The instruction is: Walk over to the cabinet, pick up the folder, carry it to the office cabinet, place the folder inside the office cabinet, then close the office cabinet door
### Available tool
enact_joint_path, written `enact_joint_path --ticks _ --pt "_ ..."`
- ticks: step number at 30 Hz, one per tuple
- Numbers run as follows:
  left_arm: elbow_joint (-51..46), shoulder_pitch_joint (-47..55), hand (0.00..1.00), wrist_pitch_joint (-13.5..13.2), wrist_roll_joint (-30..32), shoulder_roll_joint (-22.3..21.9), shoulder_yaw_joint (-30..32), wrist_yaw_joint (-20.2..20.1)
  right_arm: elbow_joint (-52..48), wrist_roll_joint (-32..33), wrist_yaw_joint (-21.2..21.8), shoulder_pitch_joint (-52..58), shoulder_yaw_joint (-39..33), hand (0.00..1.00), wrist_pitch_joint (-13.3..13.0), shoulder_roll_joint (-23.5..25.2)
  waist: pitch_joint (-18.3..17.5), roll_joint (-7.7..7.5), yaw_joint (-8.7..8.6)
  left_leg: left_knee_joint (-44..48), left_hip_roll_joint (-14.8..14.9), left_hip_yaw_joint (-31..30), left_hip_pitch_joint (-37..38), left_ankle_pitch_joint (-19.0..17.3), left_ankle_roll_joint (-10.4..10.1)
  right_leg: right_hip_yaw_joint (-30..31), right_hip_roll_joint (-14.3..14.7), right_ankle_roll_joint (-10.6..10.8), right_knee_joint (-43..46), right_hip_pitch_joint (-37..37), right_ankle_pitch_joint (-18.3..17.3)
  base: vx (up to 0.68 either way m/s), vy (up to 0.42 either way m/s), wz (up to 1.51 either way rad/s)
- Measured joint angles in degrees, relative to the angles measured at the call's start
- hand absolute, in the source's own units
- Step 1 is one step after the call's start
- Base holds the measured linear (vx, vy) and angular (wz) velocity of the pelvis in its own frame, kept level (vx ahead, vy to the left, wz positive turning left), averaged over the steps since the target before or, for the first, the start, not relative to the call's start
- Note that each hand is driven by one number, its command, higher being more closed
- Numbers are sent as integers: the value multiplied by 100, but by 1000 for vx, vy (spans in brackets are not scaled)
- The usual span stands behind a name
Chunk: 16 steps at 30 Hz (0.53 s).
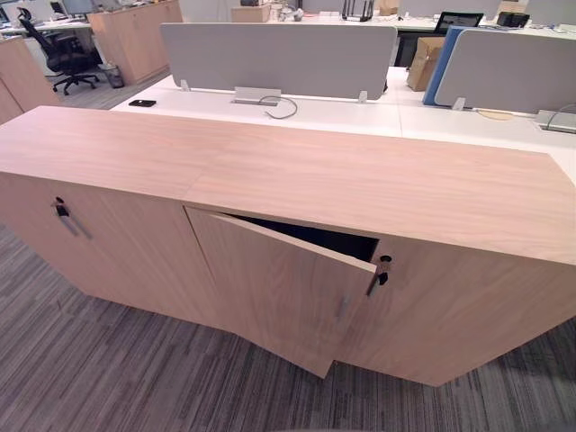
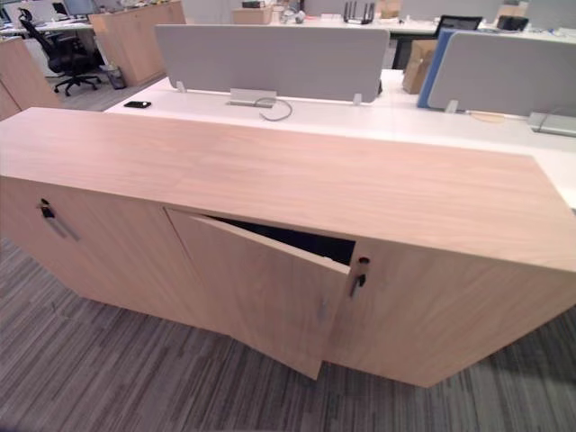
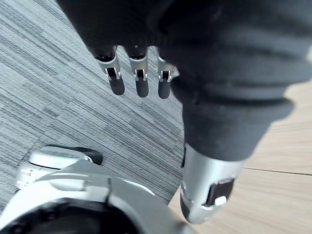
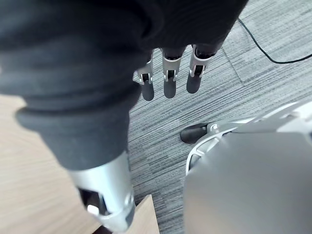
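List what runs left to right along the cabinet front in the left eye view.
Left keyed handle → ajar door → right keyed handle, just past the door's free edge.

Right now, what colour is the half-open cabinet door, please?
The door is light wood-grain tan, clearest in the left eye view.

The floor is grey carpet with thin stripes. A long white desk stands at the back. A grey screen stands up on it, and a second screen is off to the right. Between them are a blue board and a brown box. A small black phone and a grey cable lie on the desk. Far off on the left are a black chair with wheels and a wooden cupboard.
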Motion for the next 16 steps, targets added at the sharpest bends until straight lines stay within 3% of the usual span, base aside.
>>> enact_joint_path --ticks 4,9,16 --pt "-19 1 0 5 1 44 -137 7 -1 4 -60 63 29 0 0 32 -42 -3 -26 -157 -2 123 120 15 -9 74 19 35 -116 23 54 30 15 -17" --pt "-845 -87 0 -18 261 387 -1191 42 -8 -2 -89 118 253 0 -1 -4 -59 -13 -56 -259 -40 143 142 19 -3 90 10 64 -216 27 89 3 10 -2" --pt "-824 -375 0 -70 286 359 -1214 48 -1 -3 -134 105 303 0 -1 -23 -75 -43 -75 -305 -56 145 145 16 0 102 11 55 -242 2 107 0 9 -2"
